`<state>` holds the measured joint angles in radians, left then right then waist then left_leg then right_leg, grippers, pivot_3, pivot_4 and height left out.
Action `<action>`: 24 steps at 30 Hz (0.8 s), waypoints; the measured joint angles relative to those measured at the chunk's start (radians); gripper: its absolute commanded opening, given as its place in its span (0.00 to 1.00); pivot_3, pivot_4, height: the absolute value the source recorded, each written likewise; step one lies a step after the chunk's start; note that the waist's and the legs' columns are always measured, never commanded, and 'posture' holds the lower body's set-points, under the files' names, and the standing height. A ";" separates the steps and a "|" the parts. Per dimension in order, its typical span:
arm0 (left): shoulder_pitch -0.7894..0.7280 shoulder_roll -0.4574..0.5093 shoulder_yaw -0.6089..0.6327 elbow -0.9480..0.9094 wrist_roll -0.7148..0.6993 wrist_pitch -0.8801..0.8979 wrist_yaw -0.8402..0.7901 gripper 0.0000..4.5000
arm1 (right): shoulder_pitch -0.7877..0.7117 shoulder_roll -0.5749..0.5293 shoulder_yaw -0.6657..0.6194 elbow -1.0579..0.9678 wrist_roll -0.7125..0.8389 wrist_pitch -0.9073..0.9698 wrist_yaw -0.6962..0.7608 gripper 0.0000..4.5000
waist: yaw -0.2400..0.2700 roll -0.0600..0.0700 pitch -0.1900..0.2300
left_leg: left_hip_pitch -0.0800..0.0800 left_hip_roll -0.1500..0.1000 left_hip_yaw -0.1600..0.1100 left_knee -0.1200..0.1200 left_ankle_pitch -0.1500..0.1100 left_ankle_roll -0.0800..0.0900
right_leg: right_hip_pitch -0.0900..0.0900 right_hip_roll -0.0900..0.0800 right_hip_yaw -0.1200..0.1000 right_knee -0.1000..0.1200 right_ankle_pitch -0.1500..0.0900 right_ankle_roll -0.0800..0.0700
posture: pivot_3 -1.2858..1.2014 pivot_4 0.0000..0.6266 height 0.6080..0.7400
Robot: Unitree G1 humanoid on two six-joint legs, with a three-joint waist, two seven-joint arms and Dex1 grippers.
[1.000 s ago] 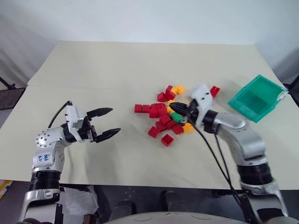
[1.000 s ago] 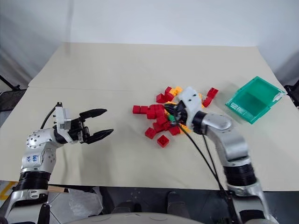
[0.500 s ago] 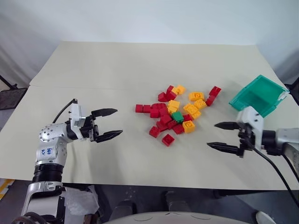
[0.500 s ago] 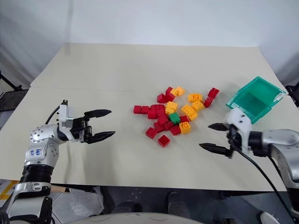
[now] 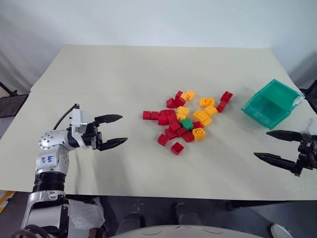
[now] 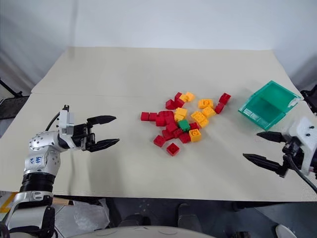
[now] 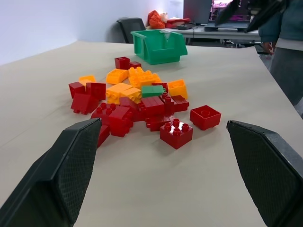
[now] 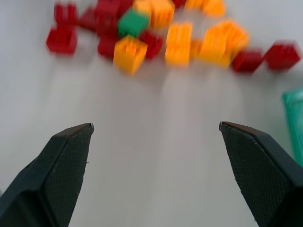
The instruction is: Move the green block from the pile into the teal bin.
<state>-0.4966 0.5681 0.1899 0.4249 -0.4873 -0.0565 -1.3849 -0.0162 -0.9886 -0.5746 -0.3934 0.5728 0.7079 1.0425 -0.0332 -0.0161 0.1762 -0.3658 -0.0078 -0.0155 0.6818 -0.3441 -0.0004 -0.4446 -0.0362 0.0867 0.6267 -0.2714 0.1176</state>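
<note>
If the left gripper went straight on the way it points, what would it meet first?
Probably the pile: the left gripper, open, points across bare table at it, likely the near red bricks first, though its height is unclear.

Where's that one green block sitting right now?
In the left eye view the green block lies in the middle of the pile, among red and yellow-orange bricks, left of the teal bin.

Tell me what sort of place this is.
Probably an office or lab used for robot trials: a table covered in plain paper, and beyond the teal bin an office chair and a desk with a monitor.
</note>
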 measured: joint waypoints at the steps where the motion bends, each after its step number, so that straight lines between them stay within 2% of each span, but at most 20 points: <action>1: -0.002 -0.001 -0.001 0.002 0.000 -0.001 0.000 1.00 | -0.061 0.017 0.045 -0.013 0.013 0.026 -0.041 0.99 | 0.000 0.000 0.000 | 0.000 0.000 0.000 0.000 0.000 -0.001 | 0.000 0.000 0.000 0.000 0.000 -0.001 | 0.52 0.24 1.00; 7: -0.025 -0.024 -0.007 0.021 0.001 -0.021 -0.002 1.00 | -0.383 0.066 0.448 -0.026 -0.007 0.191 -0.188 0.99 | 0.007 0.001 0.000 | -0.004 0.000 -0.004 0.000 0.002 -0.002 | -0.003 -0.003 -0.001 0.000 0.001 -0.002 | 0.52 0.24 1.00; 11: -0.028 -0.031 -0.006 0.023 0.002 -0.032 -0.002 1.00 | -0.601 0.115 0.666 0.121 -0.115 0.218 -0.219 0.99 | 0.008 0.001 0.000 | -0.006 -0.002 -0.003 0.000 0.002 -0.002 | -0.004 -0.006 -0.003 -0.002 0.001 -0.002 | 0.52 0.24 1.00; 18: 0.028 -0.046 -0.004 -0.019 0.000 -0.041 0.005 1.00 | -0.832 0.269 0.847 0.404 -0.256 0.188 -0.226 0.99 | 0.001 0.001 0.000 | -0.009 -0.002 0.000 0.000 0.002 -0.003 | -0.008 -0.006 -0.009 -0.001 0.001 -0.002 | 0.52 0.24 1.00; 24: 0.092 -0.044 0.017 -0.078 -0.003 -0.043 0.037 1.00 | -0.877 0.330 0.923 0.525 -0.328 0.192 -0.211 0.99 | 0.007 0.001 0.000 | -0.016 -0.002 0.000 0.001 0.003 -0.004 | -0.014 -0.010 -0.021 -0.001 0.001 -0.002 | 0.52 0.24 1.00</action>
<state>-0.4047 0.5238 0.2072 0.3473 -0.4902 -0.0996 -1.3478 -0.8932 -0.6591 0.3482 0.1319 0.2448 0.9001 0.8315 -0.0267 -0.0155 0.1764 -0.3819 -0.0094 -0.0160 0.6826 -0.3415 -0.0046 -0.4586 -0.0463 0.0656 0.6262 -0.2702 0.1159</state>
